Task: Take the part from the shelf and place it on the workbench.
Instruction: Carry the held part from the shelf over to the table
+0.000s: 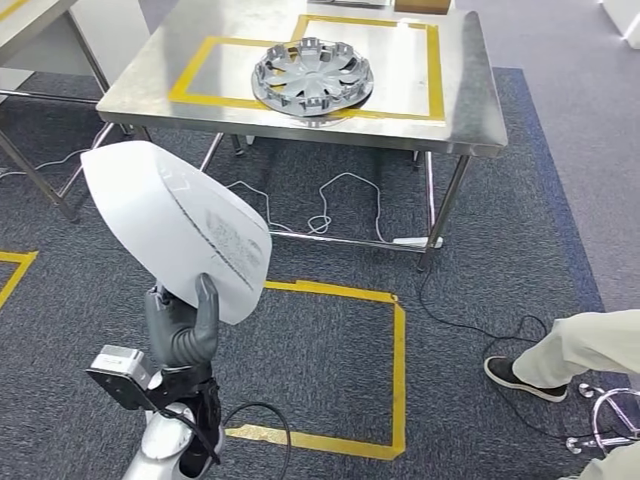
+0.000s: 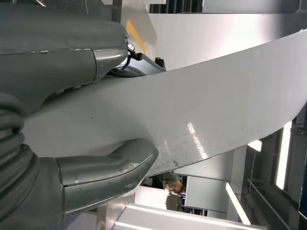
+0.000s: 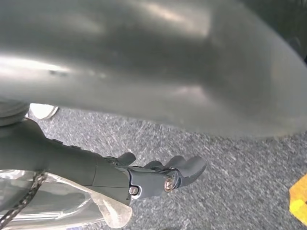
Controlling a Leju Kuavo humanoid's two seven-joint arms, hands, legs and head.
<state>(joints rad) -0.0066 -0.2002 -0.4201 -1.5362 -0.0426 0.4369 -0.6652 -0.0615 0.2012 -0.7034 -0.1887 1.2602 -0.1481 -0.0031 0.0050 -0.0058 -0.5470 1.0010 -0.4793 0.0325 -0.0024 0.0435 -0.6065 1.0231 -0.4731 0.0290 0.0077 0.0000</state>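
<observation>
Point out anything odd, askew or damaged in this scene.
The white part held by the left hand shows dark scuff streaks across its face. Loose cables trail on the carpet under the workbench. The hubcap overlaps the yellow tape outline.

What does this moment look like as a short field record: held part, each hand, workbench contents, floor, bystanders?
held part: white curved panel, raised clear of the workbench
left hand: left hand grips the panel's lower edge
right hand: right hand holds nothing, fingers extended above the carpet
workbench: steel workbench carrying a silver hubcap inside yellow tape
floor: grey carpet with a yellow tape outline and cables
bystander: person's leg and shoe at right
</observation>
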